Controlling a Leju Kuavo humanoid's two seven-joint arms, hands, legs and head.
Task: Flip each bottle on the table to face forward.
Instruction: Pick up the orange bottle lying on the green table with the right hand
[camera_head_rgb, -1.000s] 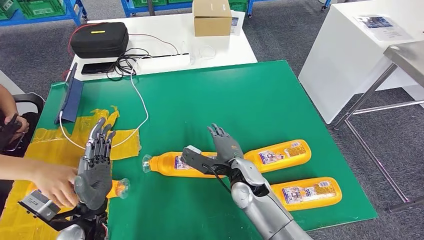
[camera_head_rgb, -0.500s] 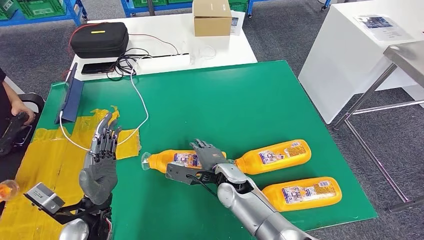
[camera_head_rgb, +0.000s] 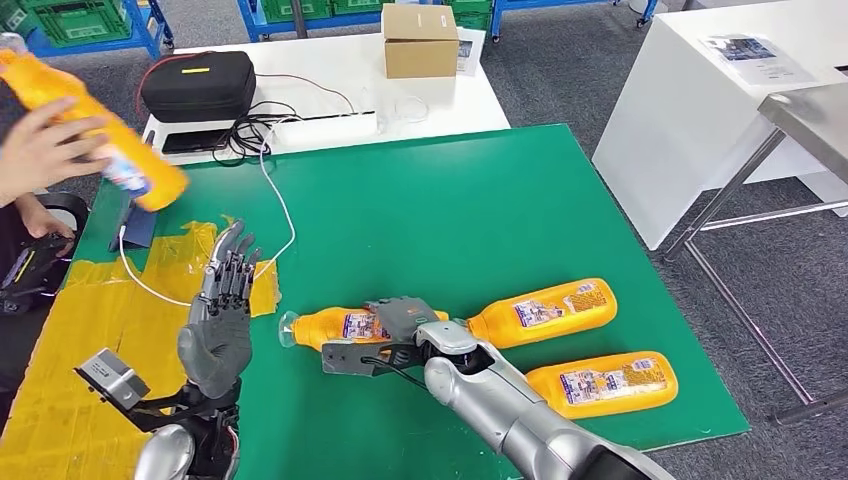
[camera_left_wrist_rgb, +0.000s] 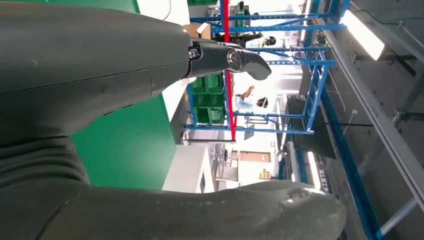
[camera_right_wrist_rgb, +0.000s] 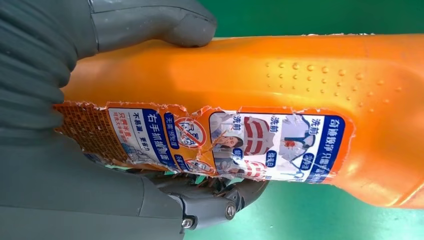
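Note:
Three orange bottles lie on their sides on the green mat (camera_head_rgb: 450, 200). My right hand (camera_head_rgb: 402, 322) grips the left bottle (camera_head_rgb: 325, 326) around its body; in the right wrist view the thumb and fingers of my right hand (camera_right_wrist_rgb: 50, 100) wrap this bottle (camera_right_wrist_rgb: 300, 75), whose torn label faces the camera. The other two bottles (camera_head_rgb: 545, 312) (camera_head_rgb: 605, 383) lie to the right, labels up. My left hand (camera_head_rgb: 222, 325) stands open, fingers up, holding nothing, and my left hand (camera_left_wrist_rgb: 100, 75) shows as empty in its wrist view too. A person's hand (camera_head_rgb: 40, 150) holds a fourth orange bottle (camera_head_rgb: 110, 140) in the air at the upper left.
A yellow sheet (camera_head_rgb: 80, 330) covers the mat's left end, with a white cable (camera_head_rgb: 285, 215) across it. Behind stand a black case (camera_head_rgb: 197, 82) and a cardboard box (camera_head_rgb: 420, 38) on a white table. Another white table (camera_head_rgb: 690, 120) stands to the right.
My right hand came down onto the left bottle and closed around it. The person took the bottle from beside my left hand and lifted it to the upper left.

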